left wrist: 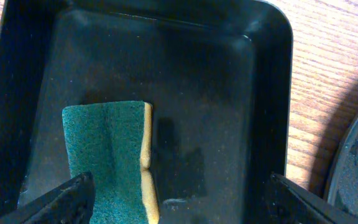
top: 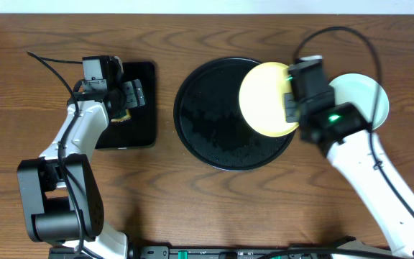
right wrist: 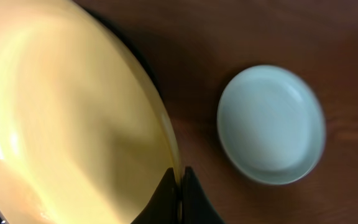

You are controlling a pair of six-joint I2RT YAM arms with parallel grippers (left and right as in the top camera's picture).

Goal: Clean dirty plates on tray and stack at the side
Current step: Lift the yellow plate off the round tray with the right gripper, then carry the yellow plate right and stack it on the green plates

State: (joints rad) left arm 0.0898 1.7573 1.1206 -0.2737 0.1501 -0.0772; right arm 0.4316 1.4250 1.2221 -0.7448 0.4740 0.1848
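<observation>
Looking at the right wrist view, you see your right fingers (right wrist: 180, 193) closed tight on the rim of the pale yellow round plastic plate (right wrist: 61, 124), one tip on each face of its edge, at the bottom centre of the frame. From overhead, that plate sits over the upper right rim of the large round glossy black tray (top: 207, 122), gripped at its right-hand edge; you cannot tell whether it touches the tray. A pale mint-blue round plastic plate (top: 365, 97) lies flat on the brown wooden table (top: 192, 208) just right of the tray, apart from the yellow one. Your left fingers (top: 134, 93) are spread wide and hold nothing, hovering over the smaller rectangular black tray (left wrist: 272, 93) at the left of the overhead frame. A green-and-yellow sponge (left wrist: 107, 155) lies in that tray, beside the tip at the lower left of the left wrist frame.
</observation>
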